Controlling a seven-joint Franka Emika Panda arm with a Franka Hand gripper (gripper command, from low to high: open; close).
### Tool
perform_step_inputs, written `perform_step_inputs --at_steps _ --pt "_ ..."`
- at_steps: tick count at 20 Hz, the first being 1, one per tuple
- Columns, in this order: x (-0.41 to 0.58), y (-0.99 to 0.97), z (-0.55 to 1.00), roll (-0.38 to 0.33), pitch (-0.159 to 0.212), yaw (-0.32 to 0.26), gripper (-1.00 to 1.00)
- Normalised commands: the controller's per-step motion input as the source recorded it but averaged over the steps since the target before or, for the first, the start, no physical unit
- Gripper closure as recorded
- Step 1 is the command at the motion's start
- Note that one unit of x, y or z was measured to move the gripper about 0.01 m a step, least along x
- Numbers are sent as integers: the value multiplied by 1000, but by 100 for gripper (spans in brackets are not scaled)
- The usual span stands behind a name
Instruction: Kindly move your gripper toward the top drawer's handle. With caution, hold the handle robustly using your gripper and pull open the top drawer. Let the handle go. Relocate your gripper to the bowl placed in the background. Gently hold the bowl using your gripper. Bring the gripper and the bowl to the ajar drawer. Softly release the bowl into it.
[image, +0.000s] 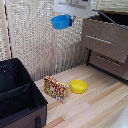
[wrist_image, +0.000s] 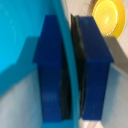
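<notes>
No readable text anywhere — the box's (image: 56, 88) printed pattern stays illegible.

The blue bowl (image: 61, 22) hangs tilted in midair, its rim pinched between 2 dark-blue fingers (wrist_image: 52, 70)

Glossy white robot arm (image: 74, 7) ends in an end effector (wrist_image: 71, 70) with blocky dark blue fingers (wrist_image: 95, 70).

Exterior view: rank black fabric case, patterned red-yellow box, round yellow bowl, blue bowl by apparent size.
1. Black fabric case, though nearest the camera.
2. Patterned red-yellow box.
3. Round yellow bowl and blue bowl: look alike, unranked.
</notes>
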Motion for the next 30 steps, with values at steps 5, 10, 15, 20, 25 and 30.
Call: perform_step_inputs --at_steps 5,10,15,20,25,30 --pt "231 -421 990 -2 91 -231 100" --pt "49 -563 906 33 152 -207 100" --pt "-123 -827 774 64 94 -97 100" --pt "-236 -967 677 94 72 -22 100" --pt "-261 -1000 243 55 44 -24 100" --pt "-252 -884 -151 3 -12 -111 100"
